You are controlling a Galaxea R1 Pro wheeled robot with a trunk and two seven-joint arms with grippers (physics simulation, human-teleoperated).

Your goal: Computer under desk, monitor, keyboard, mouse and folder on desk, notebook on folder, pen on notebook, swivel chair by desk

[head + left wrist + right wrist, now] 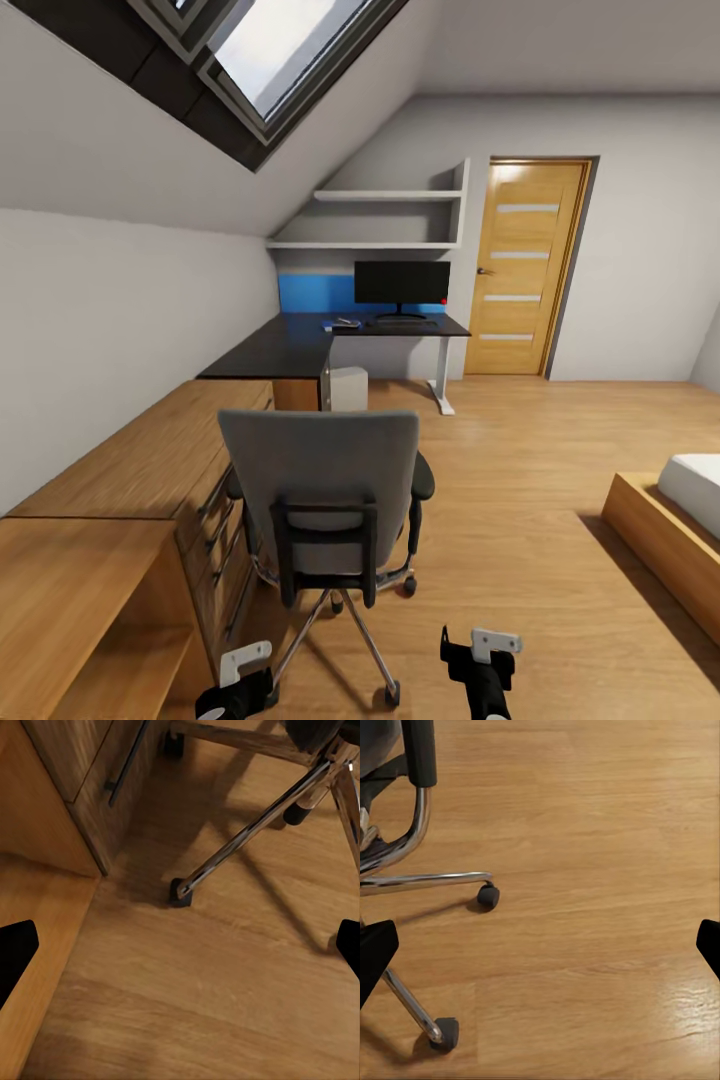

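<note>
Swivel chair (325,490), grey upholstered with black armrests and a chrome star base on castors, stands just ahead of me with its backrest turned toward me and its seat facing the far L-shaped desk (300,345) with the glossy black top. It sits close beside the light-wood drawer chest (150,470), well apart from the desk. My left gripper (235,690) hangs low near the chair's base on the chest side; in its wrist view one chrome leg (247,832) runs slantwise to a castor (180,892) on the wood floor (210,997), and the black fingertips sit at opposite edges, spread wide and empty. My right gripper (485,665) hangs low on the chair's other side, its fingers likewise wide apart with nothing between them; its wrist view catches two castors and an armrest post. Both arms are about equally near the chair. On the desk I make out the wide black monitor (402,283), something slim and dark at its foot, and the pale grey computer (348,388) under the top. I judge the chair must roll straight ahead toward the desk.
</note>
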